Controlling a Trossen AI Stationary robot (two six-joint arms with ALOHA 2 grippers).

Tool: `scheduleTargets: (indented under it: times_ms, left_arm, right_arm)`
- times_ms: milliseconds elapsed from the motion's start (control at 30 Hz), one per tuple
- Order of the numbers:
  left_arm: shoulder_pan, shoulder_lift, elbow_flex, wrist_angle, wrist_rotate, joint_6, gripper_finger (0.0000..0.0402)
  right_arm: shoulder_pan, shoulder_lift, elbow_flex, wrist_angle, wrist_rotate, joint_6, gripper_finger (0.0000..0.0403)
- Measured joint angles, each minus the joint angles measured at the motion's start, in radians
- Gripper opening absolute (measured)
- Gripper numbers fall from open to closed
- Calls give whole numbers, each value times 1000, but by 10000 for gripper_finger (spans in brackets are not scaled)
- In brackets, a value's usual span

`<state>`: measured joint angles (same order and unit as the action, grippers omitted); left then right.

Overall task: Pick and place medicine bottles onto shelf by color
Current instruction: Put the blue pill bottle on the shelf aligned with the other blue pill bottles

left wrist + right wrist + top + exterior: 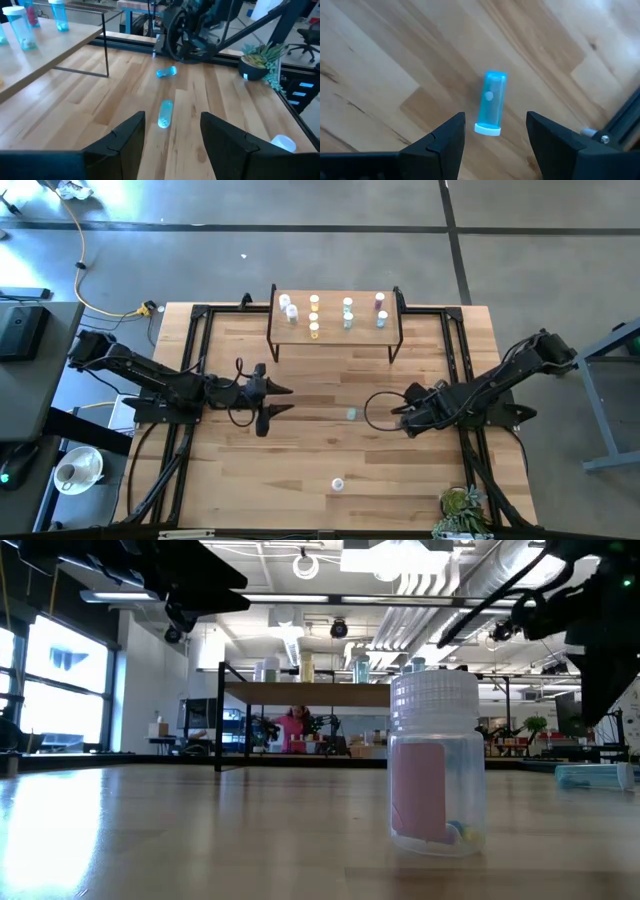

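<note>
Now, step: picking a fallen bottle for the blue row.
Shelf [335, 330]: far edge of table, about ten bottles upright on it.
Right gripper [495, 132]: fingers spread, empty, above the teal bottle [491, 103] lying before the shelf.
Left gripper [283, 400]: open, waiting beside.
Next: likely descend, straddle, close.

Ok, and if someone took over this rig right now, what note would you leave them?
Left gripper: open, empty, over the table's left-middle.
Right gripper: open, poised over a blue bottle lying on its side; not gripped.
Done: about nine bottles stand on the shelf, grouped by colour.
Left: that blue bottle, a second blue bottle lying mid-table, and a pink bottle upright near the front edge.
</note>
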<state>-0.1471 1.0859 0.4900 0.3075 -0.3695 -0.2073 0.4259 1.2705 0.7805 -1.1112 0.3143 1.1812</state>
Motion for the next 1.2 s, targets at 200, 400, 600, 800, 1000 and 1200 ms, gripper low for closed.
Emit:
scheduleTargets:
  times_ms: [200, 400, 600, 800, 1000, 1200]
  left_arm:
    - [0, 0, 0, 5, 0, 0, 180]
    - [0, 0, 0, 6, 0, 0, 180]
    - [0, 0, 0, 6, 0, 0, 180]
    - [0, 0, 0, 6, 0, 0, 180]
    - [0, 0, 0, 6, -12, 0, 180]
    - [1, 0, 0, 5, -13, 0, 180]
  right_arm:
    - [0, 0, -51, 42, -21, 2, 202]
    - [-1, 0, -98, 100, -34, 24, 202]
    - [-1, 0, -158, 190, -18, 36, 202]
    - [-1, 0, -230, 255, -15, 72, 202]
    - [-1, 0, -272, 344, -47, 73, 188]
    - [-1, 0, -273, 363, -52, 71, 131]
